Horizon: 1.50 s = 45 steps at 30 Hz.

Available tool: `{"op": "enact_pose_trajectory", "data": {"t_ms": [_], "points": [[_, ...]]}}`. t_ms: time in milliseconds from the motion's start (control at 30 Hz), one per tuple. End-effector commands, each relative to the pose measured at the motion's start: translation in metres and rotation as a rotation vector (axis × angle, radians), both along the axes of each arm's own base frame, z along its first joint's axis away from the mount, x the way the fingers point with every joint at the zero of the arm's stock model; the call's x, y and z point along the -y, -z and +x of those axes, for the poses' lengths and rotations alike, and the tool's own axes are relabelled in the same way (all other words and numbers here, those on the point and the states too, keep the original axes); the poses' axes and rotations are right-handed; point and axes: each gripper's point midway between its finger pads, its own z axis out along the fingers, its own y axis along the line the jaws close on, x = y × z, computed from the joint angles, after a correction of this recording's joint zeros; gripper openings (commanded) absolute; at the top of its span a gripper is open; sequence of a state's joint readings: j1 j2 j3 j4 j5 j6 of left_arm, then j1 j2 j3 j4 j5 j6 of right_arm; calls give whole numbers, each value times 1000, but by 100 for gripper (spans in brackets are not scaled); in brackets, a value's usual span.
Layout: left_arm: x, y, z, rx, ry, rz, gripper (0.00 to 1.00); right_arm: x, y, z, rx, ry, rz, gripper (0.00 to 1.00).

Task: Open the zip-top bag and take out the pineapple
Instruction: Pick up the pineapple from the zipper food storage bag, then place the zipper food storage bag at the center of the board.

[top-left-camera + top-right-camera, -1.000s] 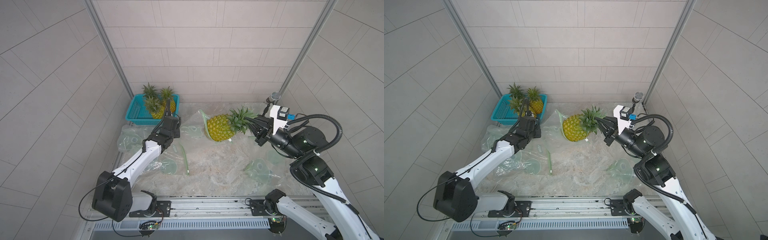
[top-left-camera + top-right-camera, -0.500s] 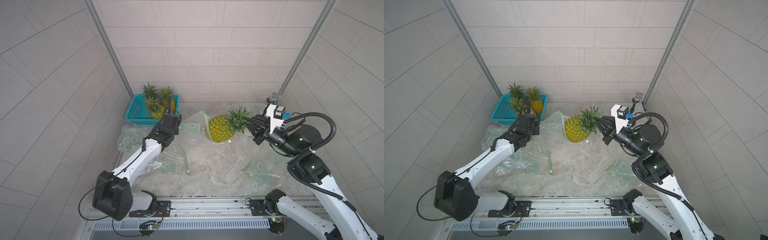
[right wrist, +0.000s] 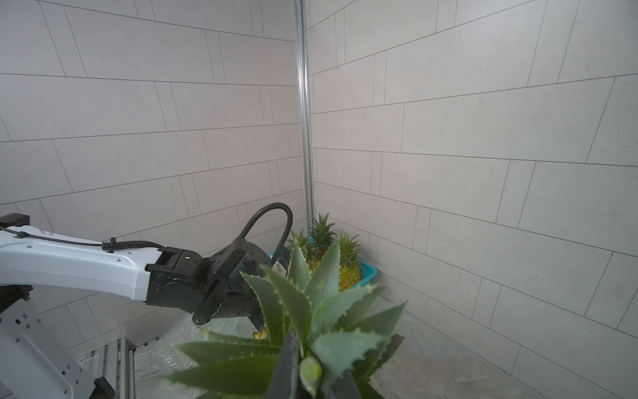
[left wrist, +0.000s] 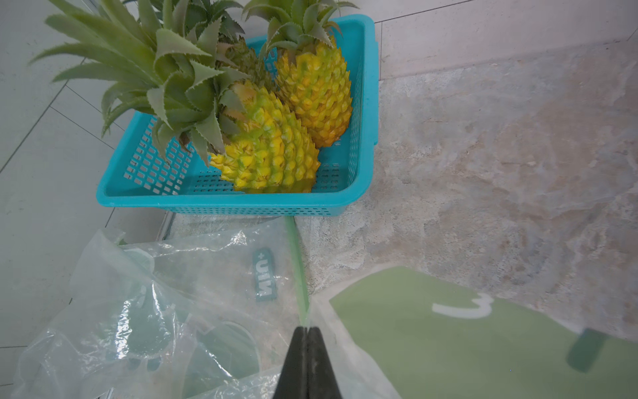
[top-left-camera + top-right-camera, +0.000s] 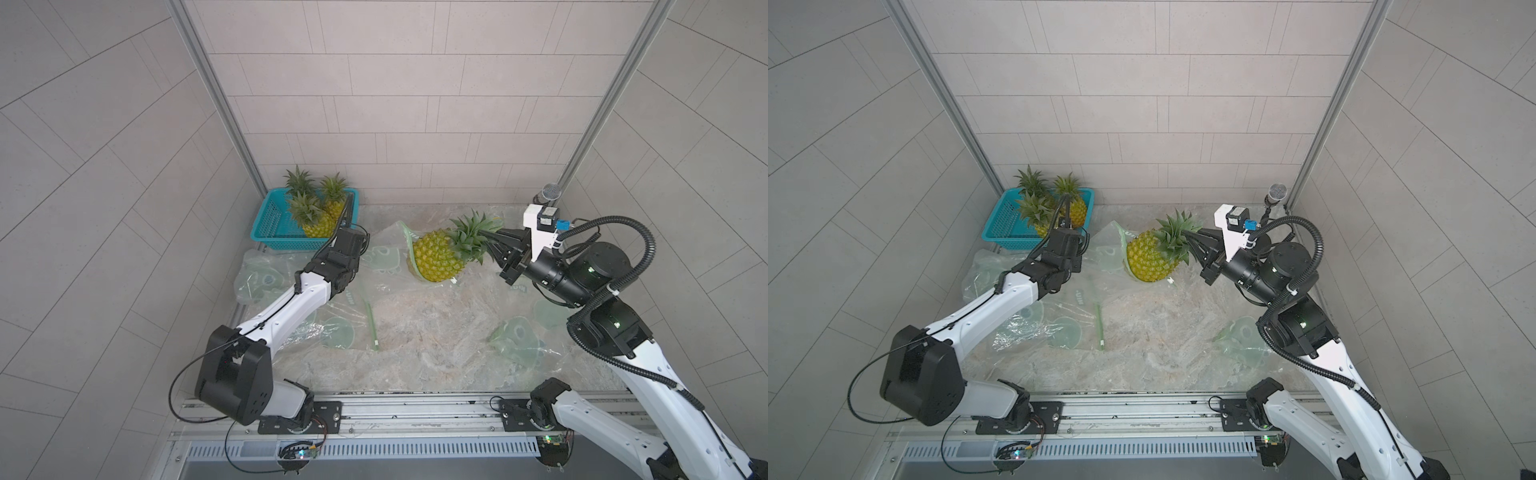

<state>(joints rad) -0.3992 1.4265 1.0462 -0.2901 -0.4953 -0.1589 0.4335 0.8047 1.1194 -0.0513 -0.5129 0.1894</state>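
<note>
Over at the far left corner of the bench (image 5: 436,328), one teal basket (image 5: 266,224) is holding three other pineapples (image 4: 272,152). Their crowns are sticking up past its rim. Two yellow bodies are showing plainly in the left wrist view, and the third is mostly hiding behind them. Near the middle of the far edge, the single pineapple (image 5: 436,259) of the task is lying on its side, which makes four fruits in all. Its long axis is running roughly along that far edge, with the crown pointing toward the far right corner and the base facing the left edge. Whether it is resting on the bench or hanging just above it cannot be told. The right tool (image 5: 489,242) is clamping the crown, and leaves are showing between its fingers in the right wrist view. The zip-top bag (image 5: 382,257) is stretching from the fruit's base toward the left arm, its green zip rim curving against that base end. Nearly all of the fruit is showing outside the plastic. The left tool (image 4: 305,331) is pinching the bag's edge, its fingers pressed together. At least three empty bags (image 5: 257,274) are lying crumpled on the bench: one by the left edge, one under the left arm and one near the right edge.
</note>
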Motion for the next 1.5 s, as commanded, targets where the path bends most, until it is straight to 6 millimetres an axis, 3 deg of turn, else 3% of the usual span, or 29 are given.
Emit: {"op": "enact_pose_trajectory", "data": {"t_ms": [0,500,633,867,1100,1333,1467], "points": [[-19,-7,3,9,-72,95,0,32,-82,-51,297,50,130,0],[-19,-7,5,8,-82,92,0,53,-73,-50,290,178,126,0],[-9,-10,7,17,-57,16,0,59,-67,-44,267,225,108,0],[46,-22,16,62,52,-278,0,82,-41,-19,184,421,27,0],[117,-25,44,95,160,-389,0,95,-18,-3,110,531,-63,0],[190,-11,77,77,256,-428,0,86,-1,9,57,511,-112,0],[215,-11,91,86,299,-442,0,78,11,19,24,490,-139,0]]}}
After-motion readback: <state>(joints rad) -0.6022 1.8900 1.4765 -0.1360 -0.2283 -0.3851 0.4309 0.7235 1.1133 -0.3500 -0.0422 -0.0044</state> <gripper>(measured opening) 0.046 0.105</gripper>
